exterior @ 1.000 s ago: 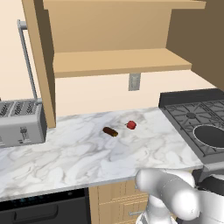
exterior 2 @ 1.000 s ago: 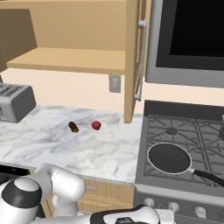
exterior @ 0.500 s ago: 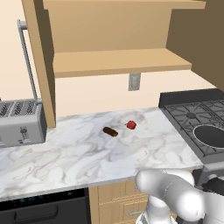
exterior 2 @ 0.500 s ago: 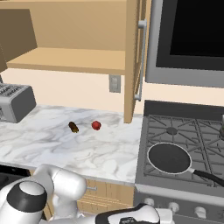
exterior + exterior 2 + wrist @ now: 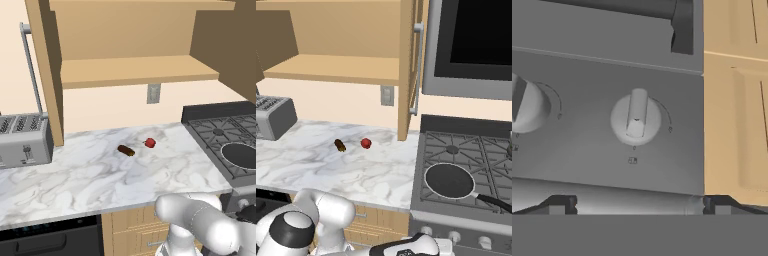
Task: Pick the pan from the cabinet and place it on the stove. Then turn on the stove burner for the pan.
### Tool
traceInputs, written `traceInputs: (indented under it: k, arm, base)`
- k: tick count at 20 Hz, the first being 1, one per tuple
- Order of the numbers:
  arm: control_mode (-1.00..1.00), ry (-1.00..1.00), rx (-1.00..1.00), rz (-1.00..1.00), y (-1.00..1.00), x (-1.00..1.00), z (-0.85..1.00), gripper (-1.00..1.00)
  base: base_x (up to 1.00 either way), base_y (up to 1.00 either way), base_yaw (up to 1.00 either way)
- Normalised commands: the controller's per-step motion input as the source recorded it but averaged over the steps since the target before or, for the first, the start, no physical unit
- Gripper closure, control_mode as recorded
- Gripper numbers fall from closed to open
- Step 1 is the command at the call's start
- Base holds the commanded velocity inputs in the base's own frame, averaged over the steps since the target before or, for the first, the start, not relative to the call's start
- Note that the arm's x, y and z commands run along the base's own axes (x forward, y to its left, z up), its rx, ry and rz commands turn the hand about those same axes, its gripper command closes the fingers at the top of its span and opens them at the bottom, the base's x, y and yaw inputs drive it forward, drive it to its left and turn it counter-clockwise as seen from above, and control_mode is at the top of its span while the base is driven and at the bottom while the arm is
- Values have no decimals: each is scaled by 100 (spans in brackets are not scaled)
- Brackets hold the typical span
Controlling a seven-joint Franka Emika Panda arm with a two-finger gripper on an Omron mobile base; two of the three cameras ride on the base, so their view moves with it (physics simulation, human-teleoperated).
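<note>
Now pan on stove, knob marking illegible, pincer state unclear.

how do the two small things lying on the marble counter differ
The red item is round and bright; the brown item is long, thin and dark. In the left base view the red item lies nearer the stove, the brown item nearer the toaster. Both lie loose on the counter.

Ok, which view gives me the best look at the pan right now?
The right base view: the whole pan shows on the stove, on the front left burner, its handle running off toward the right edge. The left base view catches part of the pan at the frame's right edge, handle cut off.
</note>
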Motion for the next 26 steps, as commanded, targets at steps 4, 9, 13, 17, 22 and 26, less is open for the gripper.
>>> traceInputs:
  k: [4,9,13,17,22,26]
  arm:
    - [-100,0,0,0,0,13,-12,-100]
    - [-100,0,0,0,-1,10,-14,-100]
    - [-100,0,0,0,0,15,-16,-100]
    - [-100,0,0,0,0,15,-15,-100]
    - [-100,0,0,0,0,11,-17,-100]
    - [-100,0,0,0,-1,3,-20,-100]
  base:
    - [0,0,0]
    - [0,0,0]
    - [0,0,0]
    - [0,0,0]
    - [0,0,0]
    - [0,0,0]
